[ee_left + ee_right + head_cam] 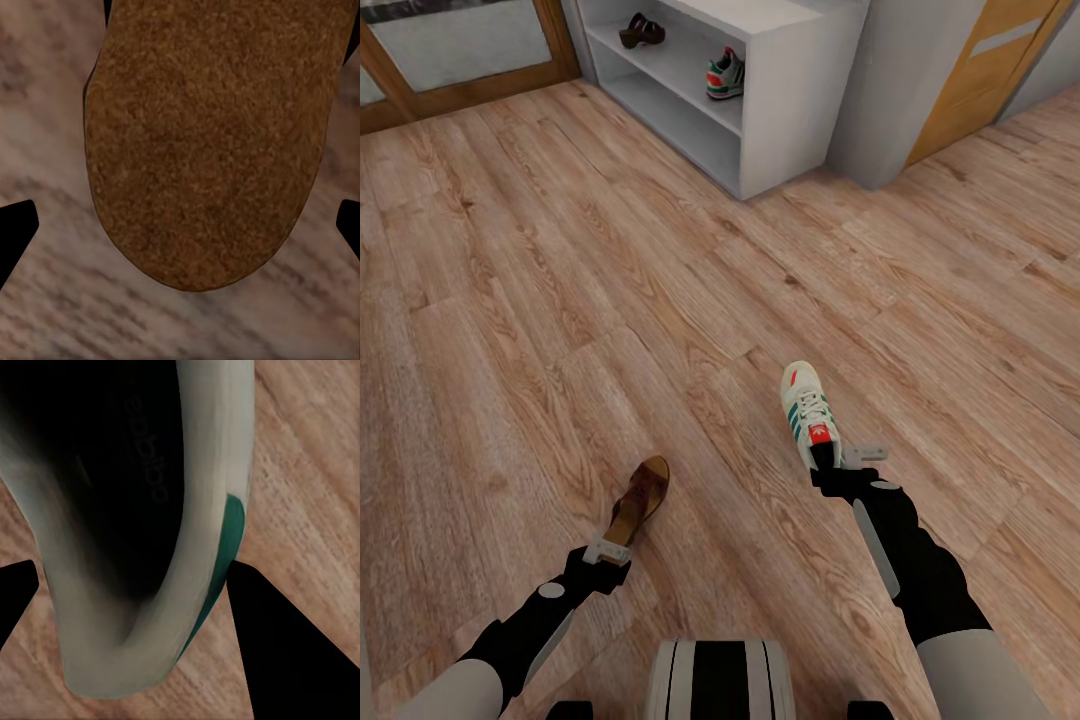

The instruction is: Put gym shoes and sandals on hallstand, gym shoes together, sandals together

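I count two gym shoes: one far on the hallstand (800, 100) shelf (726, 75), one near, right (810, 412). I count two sandals: one far on the upper shelf (641, 30), one near, left (639, 500). Two grippers: left (604, 553), right (850, 458).

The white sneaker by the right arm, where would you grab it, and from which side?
By the heel collar, coming from behind and above. The gym shoe points its toe away from the robot, so its open heel faces the right gripper. That heel is narrow enough to fit between the fingers, one on each side outside the shoe, which the right wrist view shows.
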You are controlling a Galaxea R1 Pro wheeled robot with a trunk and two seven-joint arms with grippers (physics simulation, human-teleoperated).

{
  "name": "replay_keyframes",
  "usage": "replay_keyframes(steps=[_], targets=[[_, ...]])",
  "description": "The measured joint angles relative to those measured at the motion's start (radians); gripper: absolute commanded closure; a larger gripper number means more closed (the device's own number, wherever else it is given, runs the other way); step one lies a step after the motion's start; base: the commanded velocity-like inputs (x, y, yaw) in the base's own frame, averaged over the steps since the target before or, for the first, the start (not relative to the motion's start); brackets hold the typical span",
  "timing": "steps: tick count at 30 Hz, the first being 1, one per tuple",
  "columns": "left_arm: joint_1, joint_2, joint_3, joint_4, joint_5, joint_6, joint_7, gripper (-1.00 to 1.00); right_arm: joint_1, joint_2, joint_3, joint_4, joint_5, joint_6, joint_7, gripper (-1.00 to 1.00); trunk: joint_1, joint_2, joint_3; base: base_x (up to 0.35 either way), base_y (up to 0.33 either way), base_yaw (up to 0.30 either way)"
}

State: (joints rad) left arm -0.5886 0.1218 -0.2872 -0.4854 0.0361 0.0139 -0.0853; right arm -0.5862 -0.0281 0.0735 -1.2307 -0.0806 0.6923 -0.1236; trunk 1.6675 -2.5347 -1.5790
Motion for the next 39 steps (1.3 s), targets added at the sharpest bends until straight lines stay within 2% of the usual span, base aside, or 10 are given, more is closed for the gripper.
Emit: replay_keyframes(steps=[36, 37, 39], targets=[[0.0, 0.0, 0.002, 0.0, 0.001, 0.0, 0.003, -1.0, 0.0, 0.0, 0.0, 0.0, 0.0, 0.0, 0.0, 1.0, 0.0, 0.0, -0.001, 0.022, 0.005, 0.0], [0.0, 0.0, 0.001, 0.0, 0.001, 0.0, 0.003, 1.0, 0.0, 0.0, 0.0, 0.0, 0.0, 0.0, 0.0, 1.0, 0.0, 0.0, -0.001, 0.0, 0.0, 0.0], [0.001, 0.0, 0.001, 0.0, 0.0, 0.0, 0.004, 1.0, 0.0, 0.0, 0.0, 0.0, 0.0, 0.0, 0.0, 1.0, 0.0, 0.0, -0.001, 0.0, 0.0, 0.0]])
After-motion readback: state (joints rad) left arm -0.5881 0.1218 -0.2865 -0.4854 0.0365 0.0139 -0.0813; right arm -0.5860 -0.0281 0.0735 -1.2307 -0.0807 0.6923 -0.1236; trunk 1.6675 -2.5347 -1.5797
